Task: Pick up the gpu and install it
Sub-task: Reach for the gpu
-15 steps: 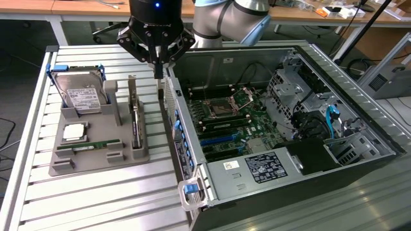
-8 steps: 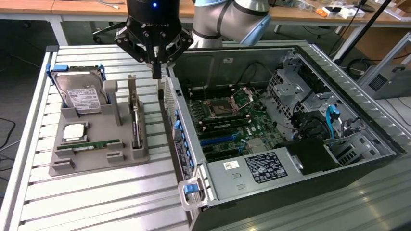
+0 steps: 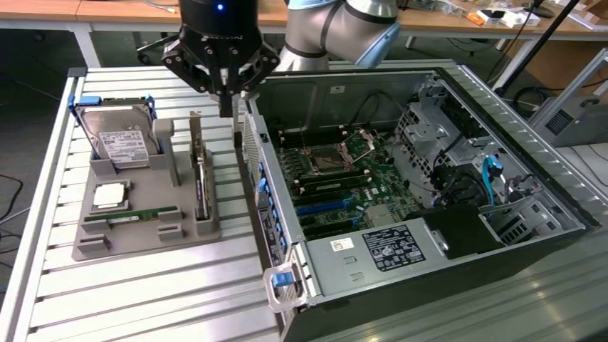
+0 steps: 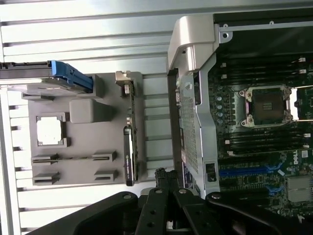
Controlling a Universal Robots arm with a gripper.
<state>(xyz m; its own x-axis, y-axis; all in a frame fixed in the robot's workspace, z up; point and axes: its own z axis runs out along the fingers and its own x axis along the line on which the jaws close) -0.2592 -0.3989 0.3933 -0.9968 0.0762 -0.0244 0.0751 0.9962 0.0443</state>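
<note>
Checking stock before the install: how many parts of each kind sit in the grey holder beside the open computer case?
Hard drive: 1
Processor chip: 1
RAM stick: 1
gpu: 1
Total: 4

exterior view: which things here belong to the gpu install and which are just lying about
For the job:
- gpu, standing on edge in the gray holder
- gripper, shut and empty, close by the gpu
- open computer case with its motherboard

Just lying about:
- hard drive
- cpu chip
- ram stick
</note>
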